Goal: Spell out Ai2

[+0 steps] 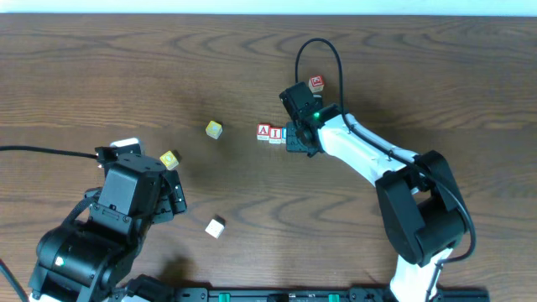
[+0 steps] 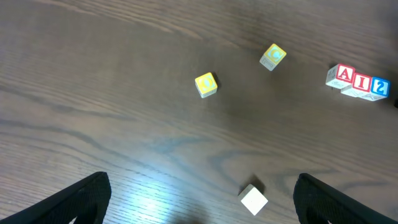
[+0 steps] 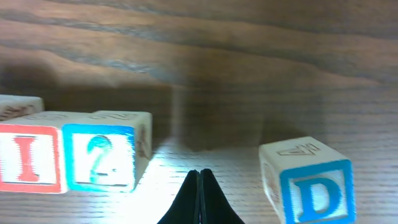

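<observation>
A block (image 2: 339, 75), I block (image 2: 359, 83) and 2 block (image 2: 379, 86) sit touching in one row near the middle of the table (image 1: 101, 67), and from here they read Ai2. To my eye the spelling looks finished, bar the arm getting clear.

The right gripper (image 3: 199, 186) hangs low just beside the 2 block, its jaws pressed together on nothing. A D block (image 3: 314, 186) stands apart on its other side. The left gripper (image 2: 205, 198) hovers well away, jaws spread wide and empty. I'd say the next move calls for lifting the right arm off without nudging the row.

The blocks are small square-edged wooden cubes with pale faces and red or blue printed letters. The table is dark wood grain with a slight sheen. A yellow block (image 2: 206, 84), a second yellow block (image 2: 273, 56) and a white block (image 2: 254, 199) lie scattered.
</observation>
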You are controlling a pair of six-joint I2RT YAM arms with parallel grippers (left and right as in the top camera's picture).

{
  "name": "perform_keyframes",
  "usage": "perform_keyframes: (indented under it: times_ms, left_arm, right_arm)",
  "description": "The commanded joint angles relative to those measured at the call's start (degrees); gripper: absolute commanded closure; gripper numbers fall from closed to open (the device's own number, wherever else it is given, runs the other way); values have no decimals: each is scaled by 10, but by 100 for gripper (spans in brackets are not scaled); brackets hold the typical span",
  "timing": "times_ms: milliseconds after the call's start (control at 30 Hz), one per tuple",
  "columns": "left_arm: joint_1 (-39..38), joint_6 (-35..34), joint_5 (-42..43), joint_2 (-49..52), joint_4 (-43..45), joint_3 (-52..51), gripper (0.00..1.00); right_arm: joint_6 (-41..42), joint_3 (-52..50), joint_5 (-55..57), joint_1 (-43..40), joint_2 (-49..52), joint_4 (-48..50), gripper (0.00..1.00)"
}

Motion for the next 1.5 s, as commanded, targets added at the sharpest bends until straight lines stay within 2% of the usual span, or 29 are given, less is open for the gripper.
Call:
perform_keyframes:
  times_ms: [0,533,767,867,933,967,1033,1100,1167,1233,1300,1367,1400,1467]
  left_arm:
    - [1,8,-2,0,0,0,5]
    - [1,8,-2,0,0,0,5]
    - [1,8,-2,0,0,0,5]
    - [1,8,-2,0,0,0,5]
    - [1,8,-2,0,0,0,5]
    - [1,8,-2,0,0,0,5]
    - [1,8,-2,0,0,0,5]
    - [1,8,-2,0,0,0,5]
    - [1,8,-2,0,0,0,5]
    - [1,8,-2,0,0,0,5]
    - [1,8,-2,0,0,0,5]
    - [1,8,-2,0,0,0,5]
    - [1,8,-2,0,0,0,5]
    - [1,8,-2,0,0,0,5]
  right_arm:
    - [-6,6,26,-7,5,-3,99]
    - [-8,6,50,-88,5,-45,99]
    - [-15,6,52,-106,5,-33,99]
    - [-23,6,52,-106,5,-1,85]
    - [-39,6,54,-106,5,30,85]
    - [-49,6,54,-106,5,51,80]
    - [-64,6,54,-106,5,83,77]
    - [-68,6,57,-106,5,107,65]
    - [-69,7,70,-106,1,125,62]
    - [-84,11,76,-106,-7,126,64]
    - [-103,16,77,-106,-30,108,72]
    - [-105,18,77,-106,-71,81,86]
    - [-105,18,77,-106,-95,70,97]
    - [-129,18,64,-106,-149,52,99]
